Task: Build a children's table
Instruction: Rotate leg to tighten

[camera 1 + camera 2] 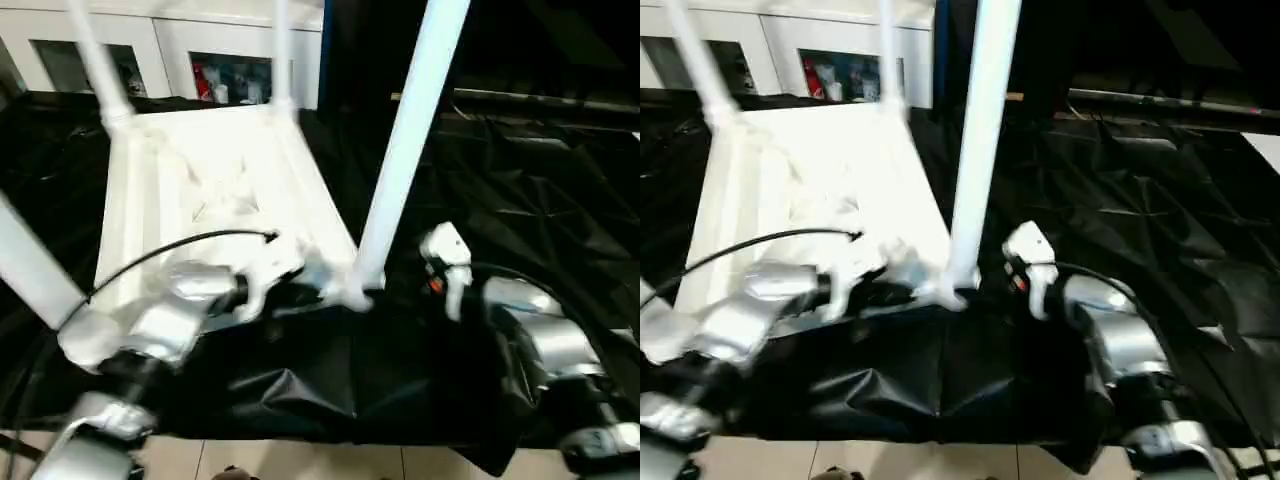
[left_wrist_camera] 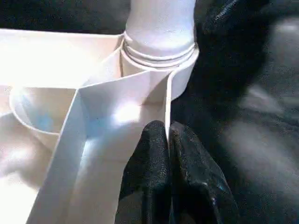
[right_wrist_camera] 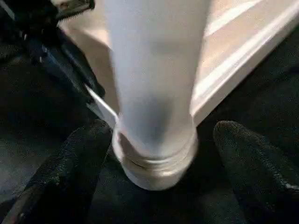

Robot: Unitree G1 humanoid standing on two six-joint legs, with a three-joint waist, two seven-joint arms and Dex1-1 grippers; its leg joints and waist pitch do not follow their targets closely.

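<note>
The white table top [image 1: 220, 190] lies underside up on black cloth, with a leg standing in each corner socket. The near right leg [image 1: 405, 150] rises from its socket [image 2: 159, 60] at the corner closest to me. My left gripper [image 2: 168, 149] is shut on the thin rim wall of the top just beside that socket. My right gripper [image 3: 159, 154] is open, one black finger [image 3: 79, 158] on each side of this leg's base and apart from it. The near left leg [image 1: 30, 260], far left leg [image 1: 100, 65] and far right leg [image 1: 282, 50] stand upright too.
Crumpled black cloth [image 1: 520, 190] covers the work surface all around the table. A white cabinet with glass-fronted shelves [image 1: 230, 60] stands behind. A black cable [image 1: 180, 245] arcs over my left forearm. Pale floor tiles [image 1: 300, 460] show below the front edge.
</note>
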